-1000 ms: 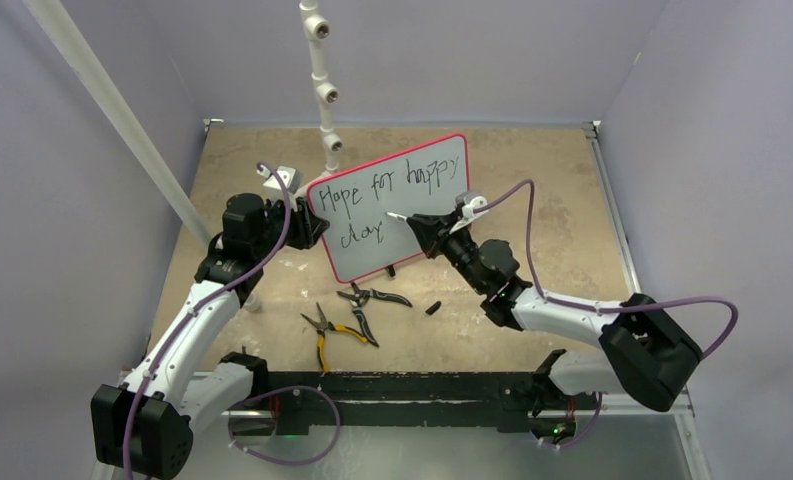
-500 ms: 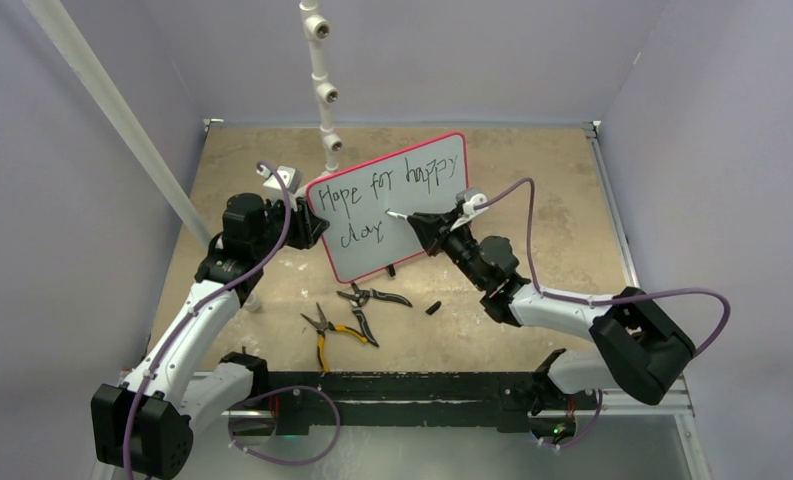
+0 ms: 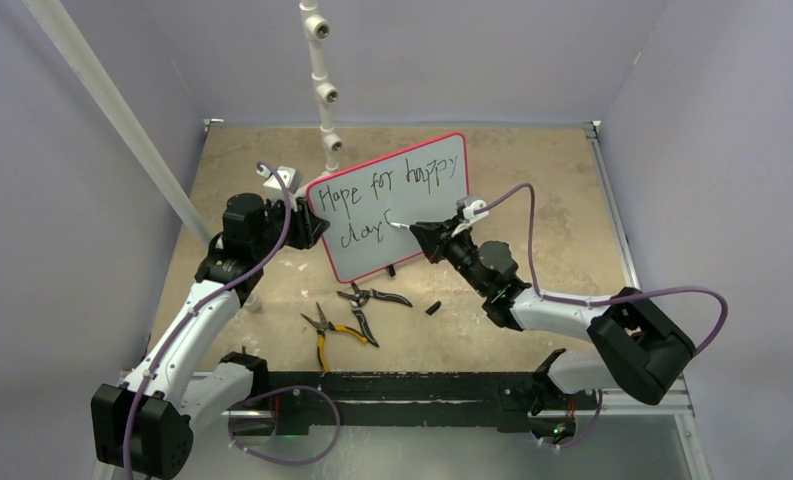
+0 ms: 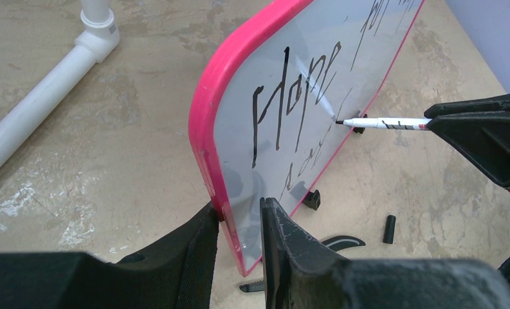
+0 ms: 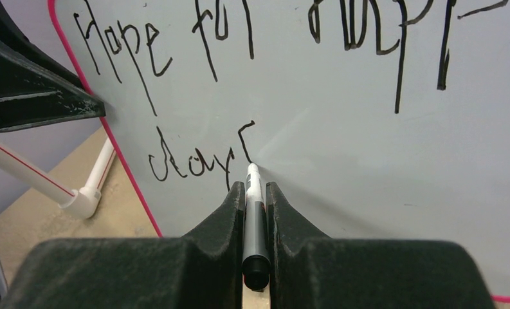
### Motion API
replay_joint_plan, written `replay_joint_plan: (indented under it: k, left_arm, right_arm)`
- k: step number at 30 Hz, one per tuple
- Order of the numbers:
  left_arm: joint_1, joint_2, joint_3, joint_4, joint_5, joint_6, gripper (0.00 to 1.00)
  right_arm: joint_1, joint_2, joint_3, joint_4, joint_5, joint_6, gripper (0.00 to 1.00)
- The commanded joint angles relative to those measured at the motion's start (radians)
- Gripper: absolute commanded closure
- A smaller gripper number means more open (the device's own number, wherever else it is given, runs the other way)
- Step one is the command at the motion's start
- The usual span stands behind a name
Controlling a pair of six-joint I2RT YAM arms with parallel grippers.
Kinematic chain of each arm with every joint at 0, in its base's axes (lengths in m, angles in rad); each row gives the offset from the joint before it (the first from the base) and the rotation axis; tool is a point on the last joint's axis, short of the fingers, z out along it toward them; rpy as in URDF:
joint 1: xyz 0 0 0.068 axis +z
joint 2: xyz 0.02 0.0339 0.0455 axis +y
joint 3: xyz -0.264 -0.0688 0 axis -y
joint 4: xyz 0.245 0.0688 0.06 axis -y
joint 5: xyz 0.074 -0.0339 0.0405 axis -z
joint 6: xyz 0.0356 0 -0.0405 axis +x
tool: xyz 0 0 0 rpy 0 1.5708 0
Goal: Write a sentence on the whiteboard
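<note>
Overhead view with two wrist views. The board (image 3: 377, 255), white with a pink-red frame, stands on small black feet on the table (image 3: 532, 170), near its middle and between the two arms. Its written face is turned toward the right arm.

The left claw (image 4: 239, 209) is pressed together on the board's left edge about midway up, one finger on each face and the frame pinched between them.

The right claw (image 5: 255, 188) pinches a marker (image 4: 384, 122), whose barrel lies in the groove between the two fingers with its white nose sticking out ahead. The black tip touches the board's face on the lower line.

The sentence (image 3: 384, 183) is written in thin black strokes. The upper line reads "Hope for happy". The lower line reads "day", followed by a hooked stroke, and the tip rests at the foot of that stroke.

On the table in front of the board lie two pairs of pliers, one with yellow grips (image 3: 327, 332) and one with dark grips (image 3: 372, 297). A small black cap (image 3: 433, 307) lies just to their right, apart from them. A jointed white pipe (image 3: 322, 90) rises behind the board.
</note>
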Motion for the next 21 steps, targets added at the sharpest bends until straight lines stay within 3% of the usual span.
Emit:
replay_joint_plan:
  k: [1, 21]
  left_arm:
    - [0.002, -0.002, 0.009, 0.026, 0.020, 0.011, 0.71]
    - [0.002, -0.002, 0.009, 0.026, 0.019, 0.011, 0.71]
  right_arm:
    - [-0.006, -0.027, -0.008, -0.029, 0.061, 0.007, 1.00]
    - [-0.004, 0.036, 0.024, 0.048, -0.037, -0.011, 1.00]
